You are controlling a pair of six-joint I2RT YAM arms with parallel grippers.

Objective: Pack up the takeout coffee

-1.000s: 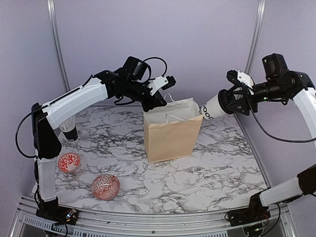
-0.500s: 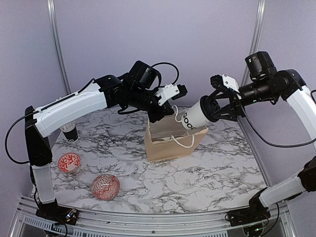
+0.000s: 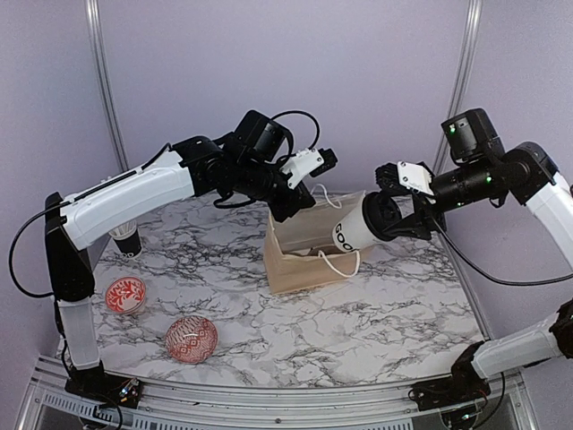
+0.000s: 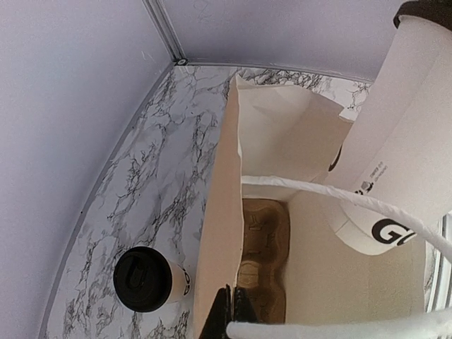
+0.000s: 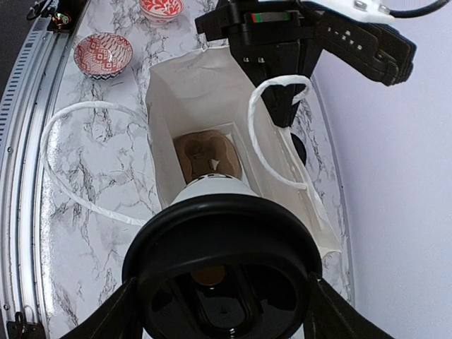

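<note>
At the far left of the overhead view a black cup of what look like white straws stands upright on the marble table [image 3: 403, 305], well apart from the packing. Nearer the camera lie a red-and-white bowl [image 3: 125, 296] and a second bowl [image 3: 191, 338]. Reaching in from the left, the left gripper [image 4: 230, 319] has its fingers pinched together on the rim of the tan paper bag [image 3: 309, 264], holding the mouth open at centre frame. Its wrist camera looks down the inside wall to the brown pulp cup carrier [image 4: 265, 272] on the bag's floor, both wells seemingly empty. Just right of the bag's mouth, the coffee cup [image 3: 354, 227] hangs tilted almost on its side, base aimed at the opening, with a white handle [image 3: 338, 262] looped below it. The right gripper [image 3: 391, 219], at upper right, is clamped on the cup's upper end, a finger on either side of the lid [image 5: 222, 261]. The cup is probably light, though whether it is filled cannot be told. Its thin paper wall would dent under a hard squeeze and the lid could pop off, so the stiffer band just beneath the lid looks the safest hold. The bag is soft and would likely fold if nudged, so the cup probably needs righting before it goes down into a well
</note>
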